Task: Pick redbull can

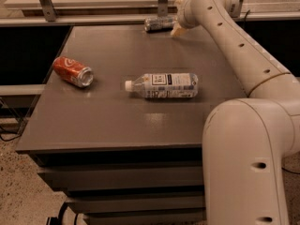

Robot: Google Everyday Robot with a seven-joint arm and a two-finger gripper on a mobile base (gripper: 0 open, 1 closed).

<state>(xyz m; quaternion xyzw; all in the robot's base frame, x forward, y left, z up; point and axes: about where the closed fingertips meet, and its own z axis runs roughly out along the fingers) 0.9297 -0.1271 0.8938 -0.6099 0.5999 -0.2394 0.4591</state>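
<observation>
Redbull can (157,23) lies on its side at the far edge of the grey table (108,121), well apart from the orange-red soda can (72,71) near the left edge and the clear plastic bottle (164,85) lying mid-table; neither blocks it. The gripper (176,29) is just beside the can's right end, and it is open, not clamped.

The gripper (175,28) is seen at the table's (112,121) far edge, just right of the redbull can (158,23). Passage behind is blocked by a rail (103,18); the right side is filled by the arm (234,46). Bare tabletop is left between the redbull can, bottle (164,85) and soda can (72,71).
</observation>
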